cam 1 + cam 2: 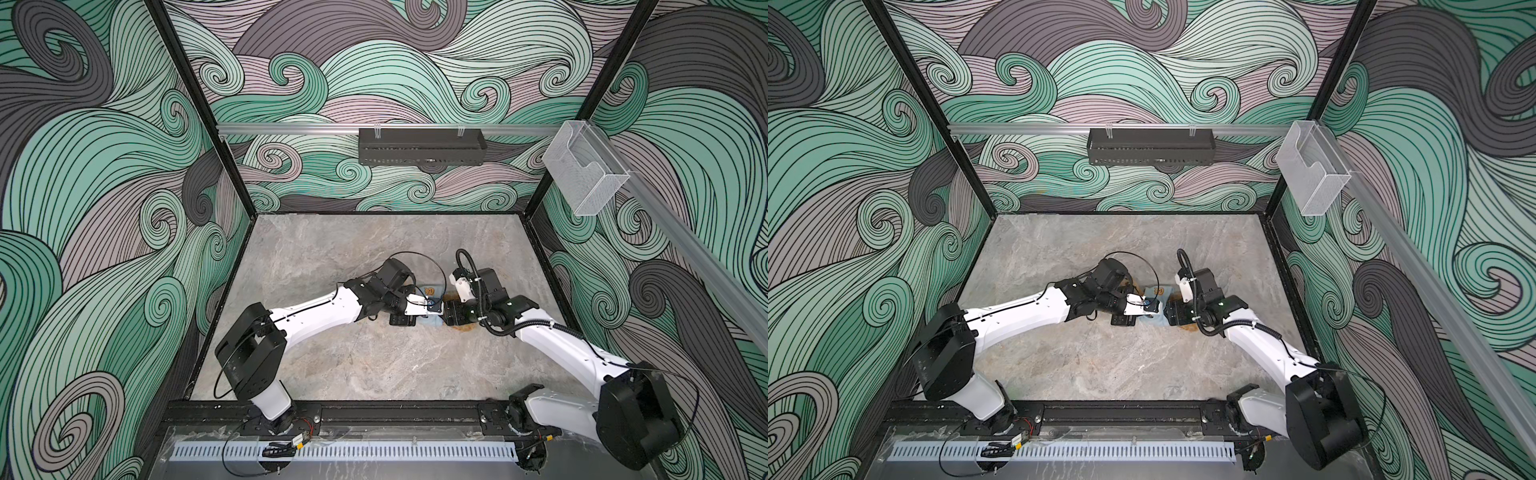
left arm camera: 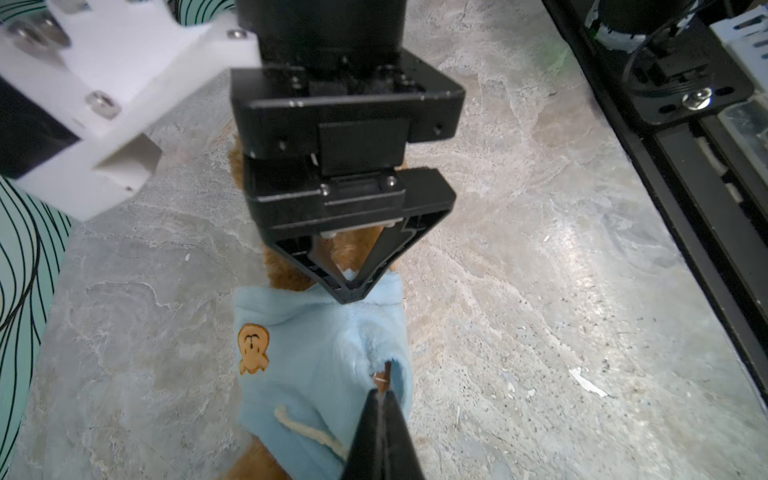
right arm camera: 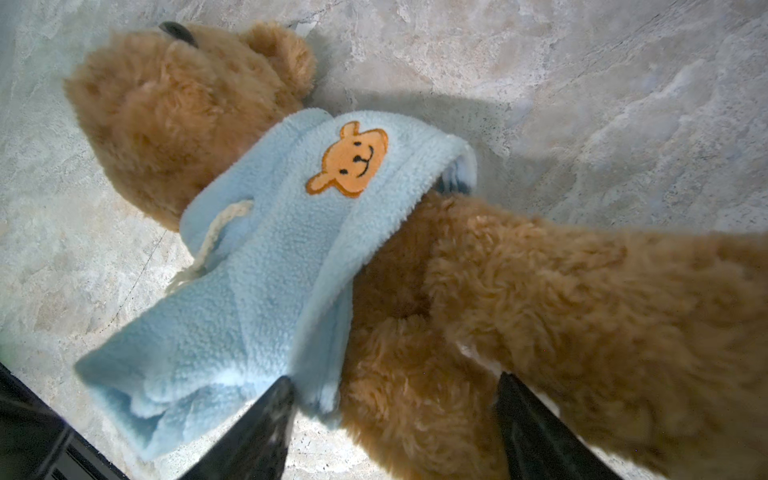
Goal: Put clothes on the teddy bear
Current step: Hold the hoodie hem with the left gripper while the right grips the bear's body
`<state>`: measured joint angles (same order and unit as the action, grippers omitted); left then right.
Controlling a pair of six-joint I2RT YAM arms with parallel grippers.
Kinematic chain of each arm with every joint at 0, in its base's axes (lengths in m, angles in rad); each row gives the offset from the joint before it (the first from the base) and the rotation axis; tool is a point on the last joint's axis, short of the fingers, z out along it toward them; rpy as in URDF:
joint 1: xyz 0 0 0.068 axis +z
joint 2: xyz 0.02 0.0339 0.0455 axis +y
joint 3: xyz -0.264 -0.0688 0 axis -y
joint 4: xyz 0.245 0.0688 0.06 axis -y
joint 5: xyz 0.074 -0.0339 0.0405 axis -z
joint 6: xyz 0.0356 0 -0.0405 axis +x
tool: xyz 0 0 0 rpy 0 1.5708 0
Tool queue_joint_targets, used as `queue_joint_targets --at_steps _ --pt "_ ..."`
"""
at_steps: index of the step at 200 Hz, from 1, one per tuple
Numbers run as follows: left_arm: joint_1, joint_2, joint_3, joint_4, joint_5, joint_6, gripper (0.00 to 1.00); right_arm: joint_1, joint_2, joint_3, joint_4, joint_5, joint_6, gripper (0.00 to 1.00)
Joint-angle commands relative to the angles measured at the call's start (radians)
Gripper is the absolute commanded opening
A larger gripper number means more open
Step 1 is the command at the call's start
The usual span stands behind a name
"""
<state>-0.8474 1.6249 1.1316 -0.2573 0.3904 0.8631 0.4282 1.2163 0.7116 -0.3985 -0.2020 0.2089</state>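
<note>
Marbled grey table (image 3: 582,104): left gripper (image 2: 383,395) pinches fluffy blue fleece (image 2: 316,353) on shaggy teddy bear (image 3: 166,116); right gripper (image 3: 395,380) gapes astride its fur.

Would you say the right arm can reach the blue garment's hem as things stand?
Probably yes: the right gripper stands open at the hem of the blue garment on the teddy bear, nothing between; the left gripper pinches it elsewhere.
</note>
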Motion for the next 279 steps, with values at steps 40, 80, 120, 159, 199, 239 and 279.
queue_joint_targets --at_steps 40,80,120,159,199,239,279 --pt "-0.012 0.042 0.051 -0.094 -0.005 0.062 0.0 0.001 -0.003 -0.015 0.01 -0.003 0.014 0.77" --pt "-0.02 0.051 0.045 -0.094 -0.021 0.081 0.0 -0.002 0.002 -0.014 0.009 -0.003 0.017 0.77" --pt "-0.037 0.061 0.046 -0.096 -0.041 0.116 0.0 -0.003 0.005 -0.014 0.009 -0.003 0.021 0.77" --pt "-0.049 0.062 0.04 -0.085 -0.047 0.158 0.0 -0.005 0.009 -0.014 0.009 -0.005 0.024 0.77" --pt "-0.05 0.106 0.098 -0.11 -0.169 0.079 0.0 -0.006 0.012 -0.014 0.01 -0.009 0.028 0.77" --pt "-0.048 0.122 0.109 -0.081 -0.206 0.027 0.0 -0.006 0.013 -0.017 0.014 -0.011 0.031 0.77" --pt "-0.048 0.14 0.118 -0.065 -0.205 0.015 0.05 -0.006 0.014 -0.017 0.015 -0.009 0.032 0.77"
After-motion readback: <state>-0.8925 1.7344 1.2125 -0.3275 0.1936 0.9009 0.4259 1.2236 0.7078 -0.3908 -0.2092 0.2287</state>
